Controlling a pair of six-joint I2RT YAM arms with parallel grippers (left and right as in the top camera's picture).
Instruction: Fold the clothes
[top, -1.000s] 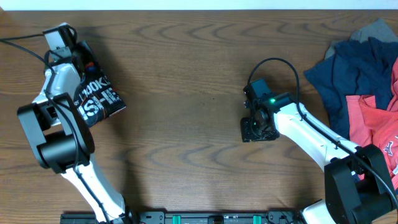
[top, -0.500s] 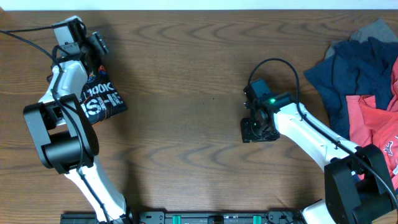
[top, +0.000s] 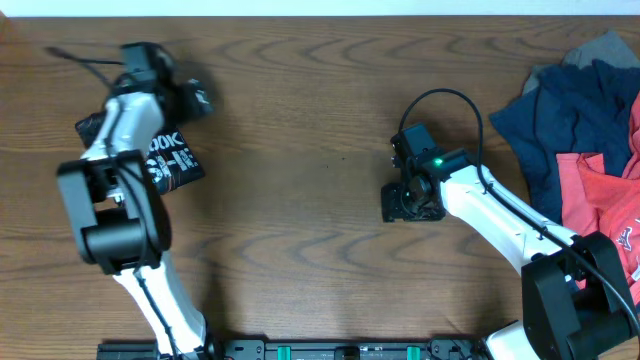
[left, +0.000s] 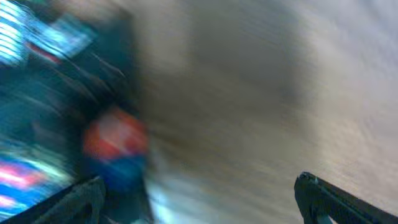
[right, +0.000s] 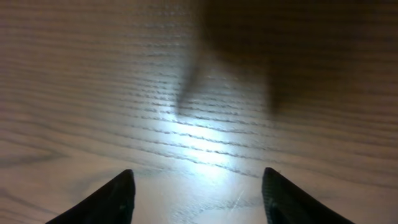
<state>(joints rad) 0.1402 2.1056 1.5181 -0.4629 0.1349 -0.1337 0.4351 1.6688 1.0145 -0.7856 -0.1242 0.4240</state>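
Clothes here come in two lots: a black sports jersey with white lettering, folded into a small packet at the left of the brown wooden desk, and a loose heap of navy, coral-red and grey garments at the far right edge; a second ago the left jaws sat down on the packet, and now they have sprung wide and swung off to the right, holding nothing, the wrist view smeared by the motion; we judge this jersey done and let go, so the heap comes next; the packet itself has barely shifted; the right jaws hang over bare wood mid-desk, parted a little wider than before and empty, having slid slightly leftward.
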